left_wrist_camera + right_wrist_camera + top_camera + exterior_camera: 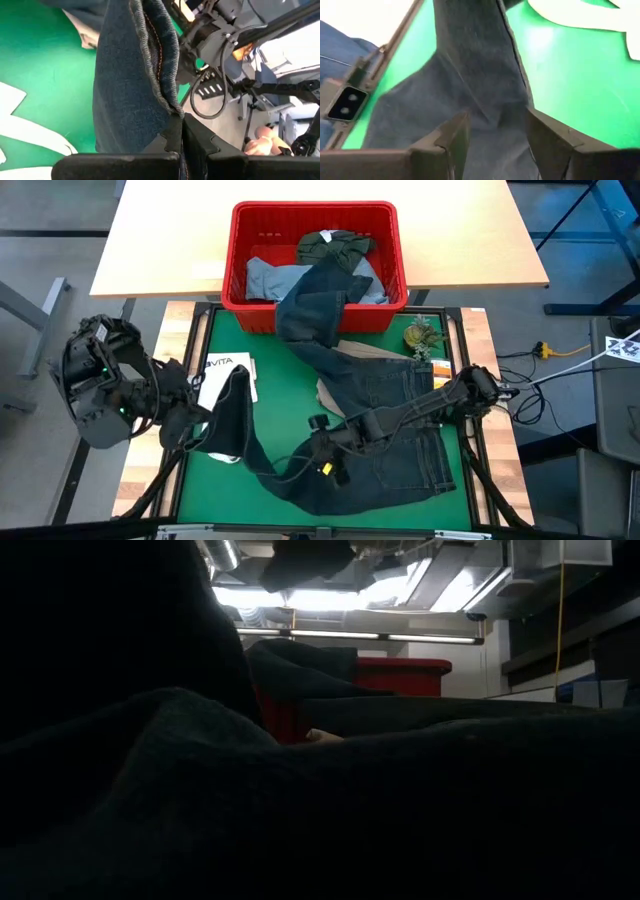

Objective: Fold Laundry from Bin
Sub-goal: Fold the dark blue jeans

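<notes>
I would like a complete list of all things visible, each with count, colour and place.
Dark navy jeans: one, spread on the mat, one leg in the bin.
Bin: one, red, far table edge.
Grey piece: one, in bin.
Olive-green piece: one, in bin.
Beige trousers: one, under jeans.
Mat: one, green.
White tote bag: one, mat's left.
Left gripper: shut on jeans' hem.
Right gripper: open over jeans.

Dark navy jeans [390, 425] sprawl across mat centre and right; white tote bag [228, 375] blocks left; bare green mat [215, 490] near-left.
</notes>
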You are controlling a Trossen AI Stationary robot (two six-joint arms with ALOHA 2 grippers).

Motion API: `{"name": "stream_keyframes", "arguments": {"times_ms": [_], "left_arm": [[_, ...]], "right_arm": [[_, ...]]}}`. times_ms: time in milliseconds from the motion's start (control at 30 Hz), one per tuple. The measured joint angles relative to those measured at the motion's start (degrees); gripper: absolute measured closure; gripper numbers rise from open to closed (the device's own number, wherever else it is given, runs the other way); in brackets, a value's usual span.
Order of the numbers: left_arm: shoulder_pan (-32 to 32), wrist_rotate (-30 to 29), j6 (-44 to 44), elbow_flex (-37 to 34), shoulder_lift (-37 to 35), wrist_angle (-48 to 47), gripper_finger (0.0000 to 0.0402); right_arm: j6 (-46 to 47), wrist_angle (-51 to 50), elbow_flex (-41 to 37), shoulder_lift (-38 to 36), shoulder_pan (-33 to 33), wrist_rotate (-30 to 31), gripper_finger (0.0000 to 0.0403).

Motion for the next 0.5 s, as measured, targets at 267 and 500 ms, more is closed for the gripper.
{"name": "stream_keyframes", "arguments": {"times_ms": [267, 500], "left_arm": [[0.38, -2.07, -0.35, -0.02, -1.19, -0.01, 0.0401], [0.75, 0.41, -0.34, -0.04, -1.00, 0.00, 0.0401]], "right_arm": [[-1.25, -9.61, 0.02, -4.15, -2.33, -4.11, 0.0217], [-2.80, -4.68, -2.59, -4.13, 3.77, -10.17, 0.0217]]}}
